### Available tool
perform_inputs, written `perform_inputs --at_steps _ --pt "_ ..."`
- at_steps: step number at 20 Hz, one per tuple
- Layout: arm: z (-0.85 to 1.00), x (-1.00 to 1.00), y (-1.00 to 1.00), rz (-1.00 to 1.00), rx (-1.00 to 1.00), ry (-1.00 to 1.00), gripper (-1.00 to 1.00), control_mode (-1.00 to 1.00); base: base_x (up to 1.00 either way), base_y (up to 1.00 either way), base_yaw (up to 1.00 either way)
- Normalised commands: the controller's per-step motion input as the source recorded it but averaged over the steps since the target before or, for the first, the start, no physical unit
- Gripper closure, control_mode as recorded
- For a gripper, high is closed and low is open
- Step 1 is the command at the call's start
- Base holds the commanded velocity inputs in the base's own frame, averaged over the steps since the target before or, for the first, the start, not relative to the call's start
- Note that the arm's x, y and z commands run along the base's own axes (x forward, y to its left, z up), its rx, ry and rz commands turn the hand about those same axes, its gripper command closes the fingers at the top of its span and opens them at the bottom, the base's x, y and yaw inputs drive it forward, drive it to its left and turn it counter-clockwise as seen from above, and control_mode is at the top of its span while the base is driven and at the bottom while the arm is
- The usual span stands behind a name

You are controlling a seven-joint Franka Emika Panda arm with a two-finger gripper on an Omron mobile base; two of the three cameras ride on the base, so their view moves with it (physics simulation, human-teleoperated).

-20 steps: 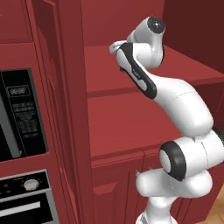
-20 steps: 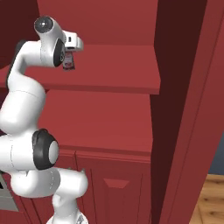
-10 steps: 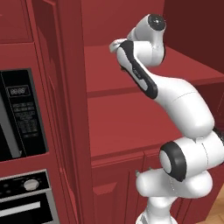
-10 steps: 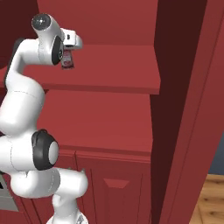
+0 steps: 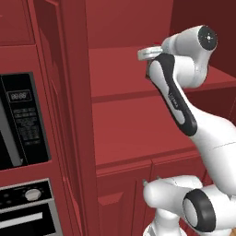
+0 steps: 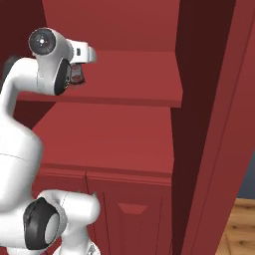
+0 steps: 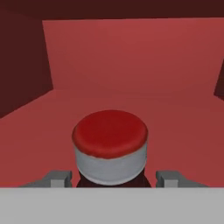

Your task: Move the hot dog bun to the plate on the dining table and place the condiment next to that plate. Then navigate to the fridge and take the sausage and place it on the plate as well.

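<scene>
Lifted off the red cabinet shelf [image 6: 129, 74], the condiment [image 7: 110, 151] is bracketed by the gripper [image 7: 113, 178], whose jaws appear clamped on its sides. It should be kept upright and drawn clear of the shelf edge.

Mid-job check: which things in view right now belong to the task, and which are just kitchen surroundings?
Part of the job:
- the condiment, held above the red shelf, between the jaws of the gripper, which are closed against its sides

Just surroundings:
- microwave
- oven below it
- red cabinet doors under the counter
</scene>
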Motion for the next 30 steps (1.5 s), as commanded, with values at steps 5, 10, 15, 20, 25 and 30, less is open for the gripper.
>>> perform_inputs --at_steps 5,10,15,20,25,30 --pt "0.0 -1.0 -0.33 0.02 -0.01 0.1 1.0 -1.0 0.0 0.0 0.0" --pt "-0.04 -1.0 -0.2 0.0 -0.01 0.21 1.0 -1.0 0.0 0.0 0.0" --pt "-0.13 -0.36 -0.02 0.0 -0.04 0.12 1.0 1.0 -0.23 0.0 0.0" --pt "0.0 0.0 0.0 0.0 0.0 0.0 1.0 1.0 -1.0 -0.15 0.31" --pt "0.0 0.0 0.0 0.0 0.0 0.0 1.0 1.0 -0.88 -0.11 0.75" --pt "0.0 0.0 0.0 0.0 0.0 0.0 1.0 1.0 -0.86 -0.01 0.73"
